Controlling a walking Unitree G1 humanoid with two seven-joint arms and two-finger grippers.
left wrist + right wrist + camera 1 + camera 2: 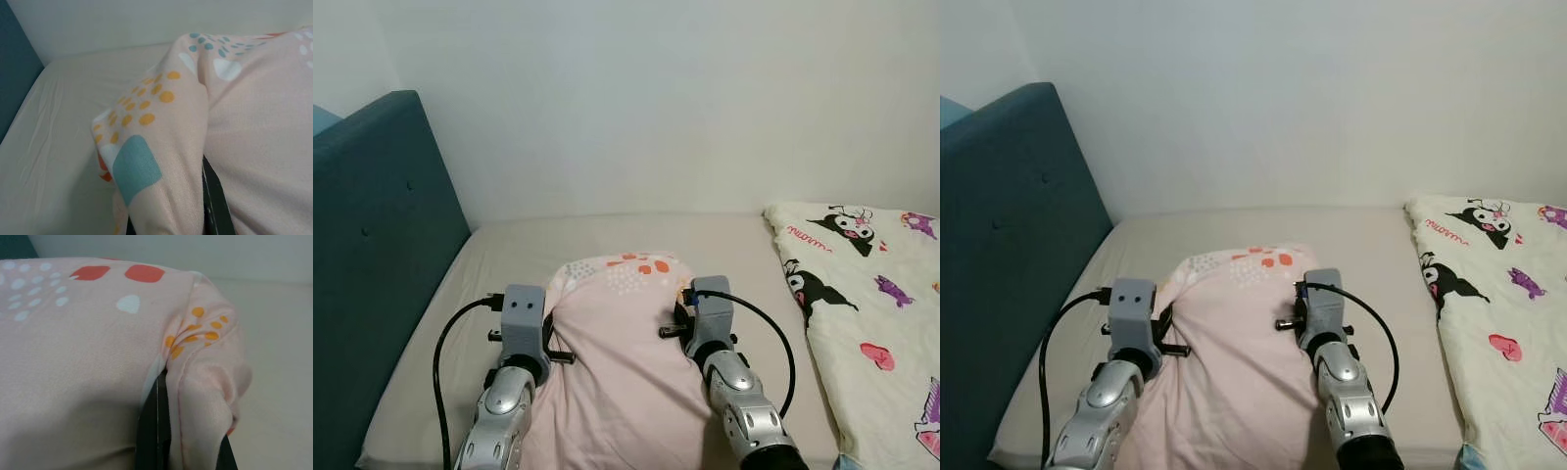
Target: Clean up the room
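A pale pink pillow (622,362) with orange, white and teal spots hangs above the beige bed sheet (509,255), held from both sides. My left gripper (548,311) is shut on its left corner. The fabric bunches between the black fingers (215,205) in the left wrist view. My right gripper (688,297) is shut on the right corner, where a fold of cloth is pinched between its fingers (156,431). The pillow's cloth hides the fingertips of both grippers.
A teal padded headboard (372,245) runs along the left side. A white blanket (871,313) with cartoon prints lies on the right of the bed. A plain white wall (656,98) stands behind. Bare sheet lies beyond the pillow.
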